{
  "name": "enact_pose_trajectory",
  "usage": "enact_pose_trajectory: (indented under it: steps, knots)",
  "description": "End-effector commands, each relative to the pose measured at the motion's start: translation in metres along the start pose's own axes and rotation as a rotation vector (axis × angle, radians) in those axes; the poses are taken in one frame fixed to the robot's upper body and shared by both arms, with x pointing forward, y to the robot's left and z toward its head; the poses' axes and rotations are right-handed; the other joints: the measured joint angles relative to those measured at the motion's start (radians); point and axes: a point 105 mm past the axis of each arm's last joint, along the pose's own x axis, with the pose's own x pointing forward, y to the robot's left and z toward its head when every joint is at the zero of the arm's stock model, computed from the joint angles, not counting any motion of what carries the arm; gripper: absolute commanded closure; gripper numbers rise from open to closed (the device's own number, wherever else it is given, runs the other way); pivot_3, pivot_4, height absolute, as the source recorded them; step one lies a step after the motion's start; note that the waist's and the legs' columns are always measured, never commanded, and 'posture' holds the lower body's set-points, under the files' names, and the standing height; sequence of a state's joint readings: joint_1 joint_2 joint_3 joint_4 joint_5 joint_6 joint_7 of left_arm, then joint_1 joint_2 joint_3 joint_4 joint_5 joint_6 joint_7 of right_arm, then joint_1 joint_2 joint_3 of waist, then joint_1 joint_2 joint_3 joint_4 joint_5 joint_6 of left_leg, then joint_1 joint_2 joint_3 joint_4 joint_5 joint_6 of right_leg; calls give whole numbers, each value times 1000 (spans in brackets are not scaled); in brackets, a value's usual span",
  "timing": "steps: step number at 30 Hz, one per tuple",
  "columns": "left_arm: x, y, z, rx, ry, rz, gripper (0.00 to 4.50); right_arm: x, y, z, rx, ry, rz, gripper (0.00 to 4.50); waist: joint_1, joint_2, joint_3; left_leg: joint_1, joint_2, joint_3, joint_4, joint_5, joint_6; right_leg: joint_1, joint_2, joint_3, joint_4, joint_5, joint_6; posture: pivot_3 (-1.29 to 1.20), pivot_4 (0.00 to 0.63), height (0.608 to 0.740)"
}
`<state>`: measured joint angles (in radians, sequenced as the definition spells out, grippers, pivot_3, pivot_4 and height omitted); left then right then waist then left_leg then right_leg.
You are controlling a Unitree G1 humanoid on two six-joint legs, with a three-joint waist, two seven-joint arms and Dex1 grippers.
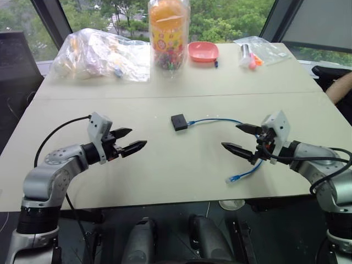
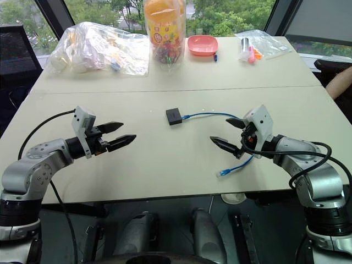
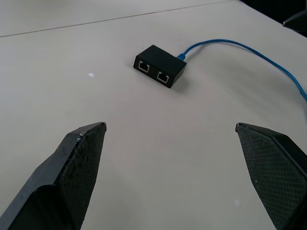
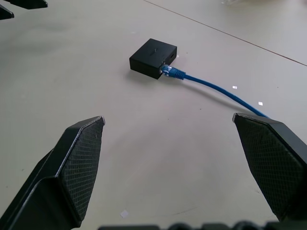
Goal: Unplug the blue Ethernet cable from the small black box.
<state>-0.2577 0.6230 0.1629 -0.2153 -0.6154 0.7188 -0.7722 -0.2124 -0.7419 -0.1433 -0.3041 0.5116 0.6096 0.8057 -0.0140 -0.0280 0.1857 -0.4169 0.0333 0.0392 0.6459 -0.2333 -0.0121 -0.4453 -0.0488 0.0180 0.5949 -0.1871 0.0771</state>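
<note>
Both claws are spread wide and empty, hovering over the table (image 1: 165,176) and touching nothing. My right gripper (image 2: 226,133) sits on the cable side; my left gripper (image 2: 121,133) is on the far side of the box, well apart from it.

The small black box (image 2: 174,116) lies flat mid-table, ahead of and between the two claws. The blue Ethernet cable (image 2: 212,115) is still plugged into its right-hand face; the plug (image 4: 169,71) is seated. The cord runs from there toward my right claw, passes behind it, and its free end (image 2: 224,172) is near the table edge.

My read: the plug axis points at the right claw, so right pulls, left pins the box.
</note>
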Motion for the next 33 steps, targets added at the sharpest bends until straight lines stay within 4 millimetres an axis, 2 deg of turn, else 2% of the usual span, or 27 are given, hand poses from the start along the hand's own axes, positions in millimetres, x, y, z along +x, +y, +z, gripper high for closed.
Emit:
enact_pose_trajectory:
  steps: [1, 19, 25, 27, 29, 33]
  knots:
    - [-2, -1, 18, 63, -57, 5, 32, 0, -1, 10, -40, -30, -2, 0, 0, 0, 0, 0, 0, 0, 0, 0, 0, 0, 0, 0, 0, 0, 0, 0, 150, 740]
    - [4, -3, 20, 47, -64, -20, 32, 8, -7, 9, -67, -36, -11, 0, 0, 0, 0, 0, 0, 0, 1, 0, 0, 0, 1, 0, 0, 0, 0, 0, 150, 740]
    - [7, 6, 30, 79, -87, -23, 32, 19, -9, 11, -90, -29, 16, 0, 1, 0, 0, 0, 0, 0, 1, 0, 0, 0, 1, 0, 1, 0, 0, 0, 150, 740]
    - [9, 13, 34, 106, -79, -37, 32, 33, -12, 15, -127, -24, 47, 0, -1, 0, 0, 0, 0, 0, 1, 0, 0, 0, 2, 0, 1, 0, 0, 0, 150, 740]
    - [9, 17, 37, 136, -47, -84, 32, 56, -18, 19, -186, -9, 82, 0, -7, 0, 0, 1, 0, 1, 2, 0, 0, 1, 2, 0, 1, 1, -1, 0, 150, 740]
    - [-1, 9, 49, 104, 3, -261, 32, 110, -27, 17, -286, 81, 185, 0, -30, 0, 1, 2, 0, 1, 1, 1, 1, 1, 3, 0, 2, 2, -2, 0, 150, 740]
